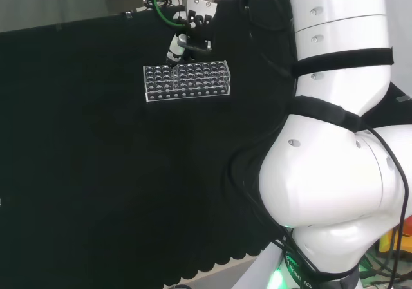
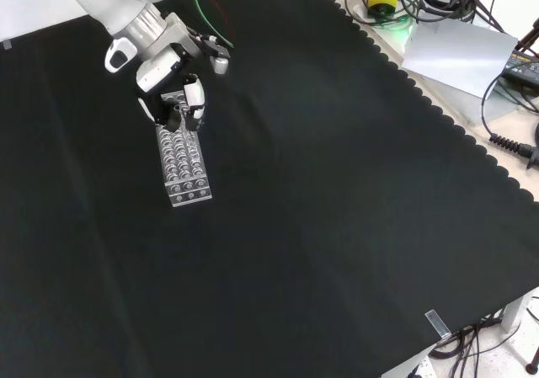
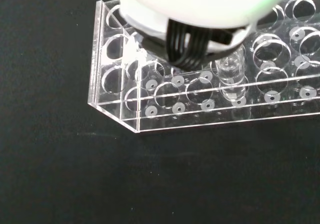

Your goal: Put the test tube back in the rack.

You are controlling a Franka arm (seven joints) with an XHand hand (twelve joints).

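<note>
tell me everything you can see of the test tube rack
The rack is a long, clear plastic block with rows of round holes, lying flat on the black cloth. In the wrist view a clear tube stands in one hole near its end. The hand hovers over that end.

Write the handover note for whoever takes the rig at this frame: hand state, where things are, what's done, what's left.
Hand: over the far long side of the clear rack in the head view, fingers curled at the test tube.
Test tube: upright in the wrist view, lower part already down inside a rack hole.
Rack: on the black cloth.
Done: tube carried to the rack and partly inserted.
Left: seat the tube fully if needed, release, withdraw the hand.
</note>
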